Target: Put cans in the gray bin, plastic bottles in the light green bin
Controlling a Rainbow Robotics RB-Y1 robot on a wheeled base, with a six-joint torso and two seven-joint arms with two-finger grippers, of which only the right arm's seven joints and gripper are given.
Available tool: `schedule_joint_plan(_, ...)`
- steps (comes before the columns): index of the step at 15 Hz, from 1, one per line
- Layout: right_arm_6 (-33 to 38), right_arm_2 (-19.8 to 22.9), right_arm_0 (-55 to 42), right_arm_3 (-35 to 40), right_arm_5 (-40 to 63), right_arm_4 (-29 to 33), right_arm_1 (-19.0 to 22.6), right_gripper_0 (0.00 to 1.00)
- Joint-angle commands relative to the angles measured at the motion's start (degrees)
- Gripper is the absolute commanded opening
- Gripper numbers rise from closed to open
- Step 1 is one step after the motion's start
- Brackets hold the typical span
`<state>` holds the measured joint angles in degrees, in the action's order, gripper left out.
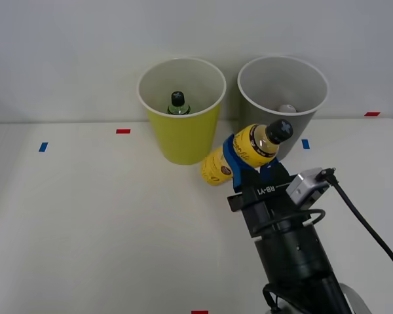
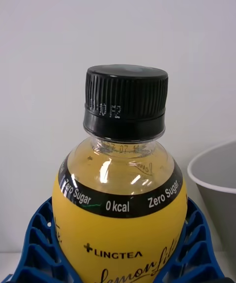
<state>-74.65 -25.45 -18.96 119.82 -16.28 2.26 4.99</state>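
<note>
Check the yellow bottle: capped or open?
Capped. The black cap sits on the neck of the yellow bottle, held in the right gripper.

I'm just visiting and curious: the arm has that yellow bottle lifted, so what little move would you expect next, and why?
Probably a carry to the robot's left, toward the green bin. The right gripper is shut on the yellow bottle, which hangs tilted between the two bins, its cap nearer the gray bin. Plastic belongs in the green one, where another bottle already sits.
</note>
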Motion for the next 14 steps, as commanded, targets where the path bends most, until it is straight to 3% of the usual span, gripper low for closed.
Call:
schedule_joint_plan(1, 0.56, -0.56, 4.64, 6.66, 11.00, -0.68, -4.64, 0.00)
schedule_joint_plan(4, 0.91, 2.08, 12.81, 7.36, 21.02, -0.95, -5.99, 0.00)
schedule_joint_plan(9, 0.91, 9.20, 30.65, 7.27, 46.33, -1.12, -5.99, 0.00)
schedule_joint_plan(14, -0.05, 14.38, 41.11, -2.92, 47.13, -3.50, -5.99, 0.00)
